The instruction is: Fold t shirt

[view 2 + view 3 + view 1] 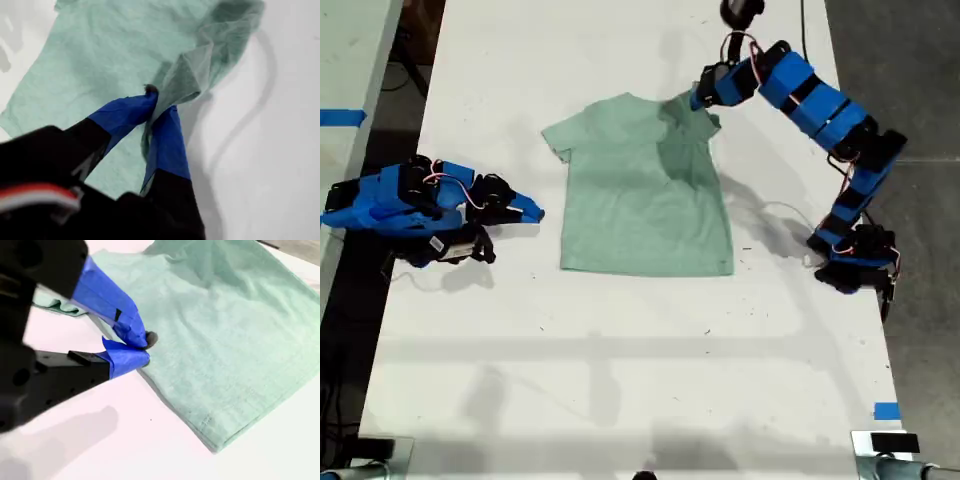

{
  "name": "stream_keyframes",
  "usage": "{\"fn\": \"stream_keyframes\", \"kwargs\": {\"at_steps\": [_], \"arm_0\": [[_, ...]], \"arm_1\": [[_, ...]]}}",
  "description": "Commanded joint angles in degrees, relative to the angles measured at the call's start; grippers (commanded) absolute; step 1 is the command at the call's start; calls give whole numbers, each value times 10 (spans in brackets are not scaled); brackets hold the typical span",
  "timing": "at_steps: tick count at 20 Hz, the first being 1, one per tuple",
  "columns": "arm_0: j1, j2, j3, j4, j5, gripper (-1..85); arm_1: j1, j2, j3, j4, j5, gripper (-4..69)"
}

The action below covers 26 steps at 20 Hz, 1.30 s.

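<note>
My first gripper (156, 111) has its blue fingers (167, 145) pinched tight on one sleeve of the t shirt (645, 190), and the sleeve is bunched up and lifted a little, right at the tips of those fingers, on the exterior view's right. The rest of the t shirt lies flat on the white desk (620, 370), spreading away from those fingers toward my second gripper (142, 349). My second gripper sits low by the t shirt's other side, its fingertips close together with nothing between them, and the cloth edge is just beside them.
</note>
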Motion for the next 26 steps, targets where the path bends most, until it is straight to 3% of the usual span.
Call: {"fn": "stream_keyframes", "kwargs": {"at_steps": [1, 4, 6, 12, 13, 15, 18, 26], "arm_0": [[-2, 4, 4, -8, 15, 0], [-2, 4, 4, -7, 16, 1], [-2, 4, 4, -7, 17, 3], [-1, 4, 4, -7, 17, 12], [-1, 4, 4, -7, 17, 12], [-2, 4, 4, -7, 17, 15], [2, 4, 4, -7, 18, -1], [5, 4, 2, -7, 22, -1]], "arm_1": [[-62, -24, -32, -60, 19, 8], [-107, -85, -32, -104, 37, 20], [-120, -105, -32, -112, 43, 96], [-44, 12, -20, -26, 14, 166], [-32, 41, -12, -9, 10, 166], [-7, 113, 27, 32, 12, 15], [-25, 242, 140, 47, 13, 16], [-144, 624, 543, 25, 120, 16]]}}
